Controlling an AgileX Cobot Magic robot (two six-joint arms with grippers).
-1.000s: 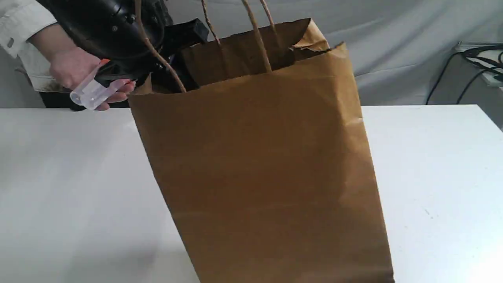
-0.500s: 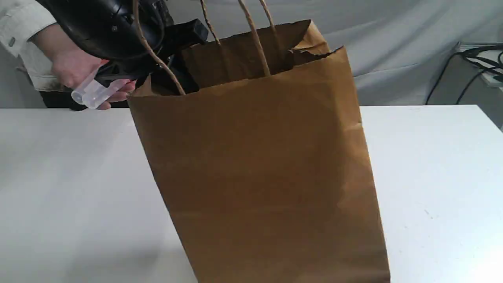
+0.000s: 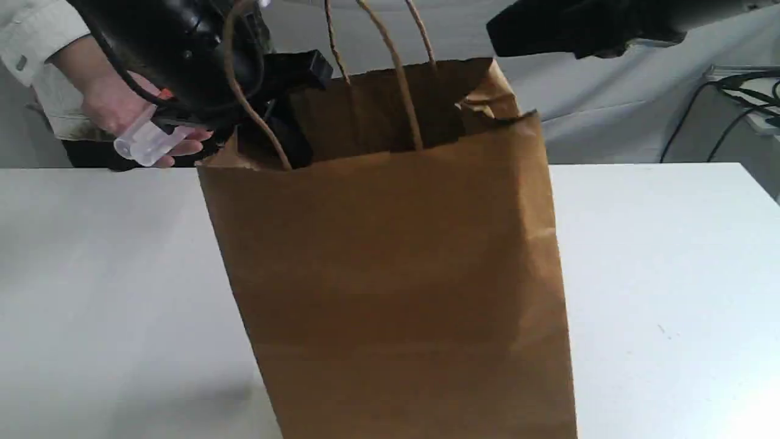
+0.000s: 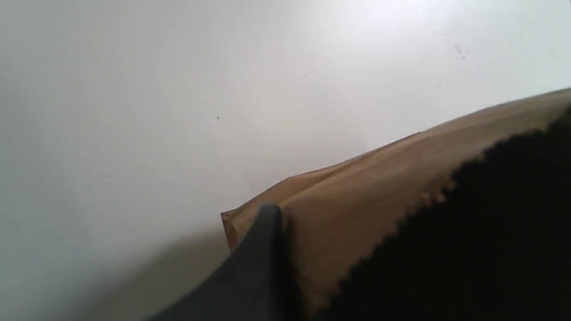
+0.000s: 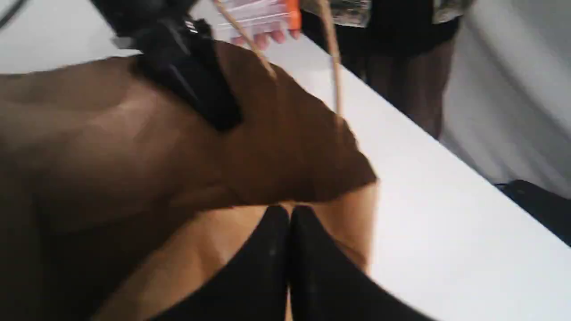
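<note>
Right end effector (image 3: 496, 32) newly over bag (image 3: 390, 274)

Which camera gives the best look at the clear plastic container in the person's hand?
The exterior view: the clear container sits in the person's hand beside the paper bag, most of its length visible. The right wrist view catches only a blurred strip with an orange part at the frame's edge. The left wrist view misses it.

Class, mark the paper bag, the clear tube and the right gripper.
paper bag (image 3: 396, 274), exterior view, front wall.
clear tube (image 3: 141, 144), exterior view, its body.
right gripper (image 5: 290, 212), right wrist view, between fingertips.
</note>
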